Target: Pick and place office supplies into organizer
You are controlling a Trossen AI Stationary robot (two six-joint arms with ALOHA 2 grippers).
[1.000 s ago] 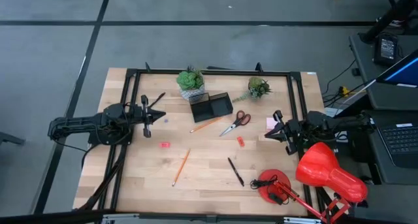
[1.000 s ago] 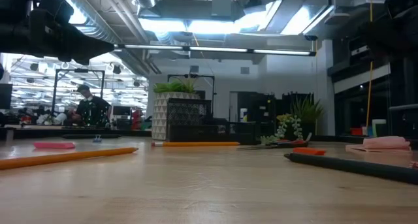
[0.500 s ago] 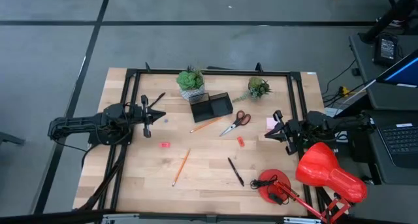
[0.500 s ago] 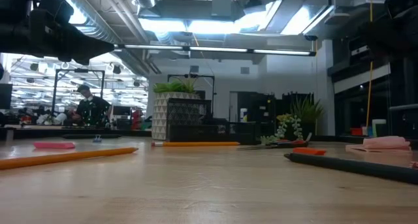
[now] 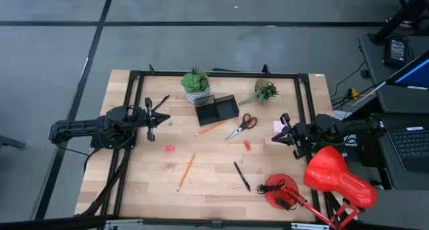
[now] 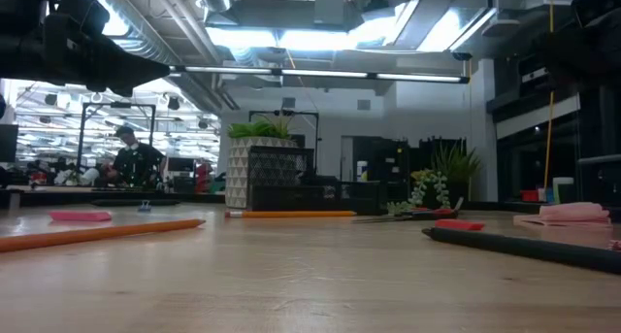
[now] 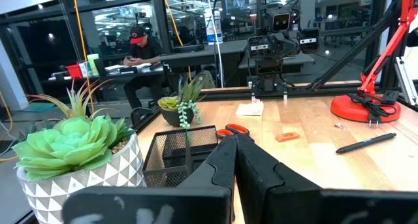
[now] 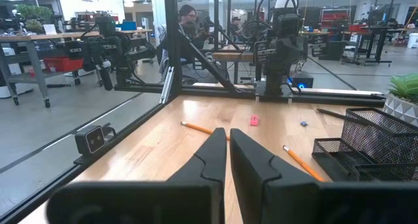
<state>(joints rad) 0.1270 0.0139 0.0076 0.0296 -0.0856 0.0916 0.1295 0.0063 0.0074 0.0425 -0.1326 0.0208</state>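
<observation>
Your left tool sits at the counter's nine o'clock edge, fingers clenched on nothing. Your right tool waits at three o'clock, fingers pressed together and empty, just beside the pink sticky-note pad. The organizer stands toward twelve o'clock. The red-handled scissors and one orange pencil lie just below it. The other pencil and the black pen lie toward six o'clock.
</observation>
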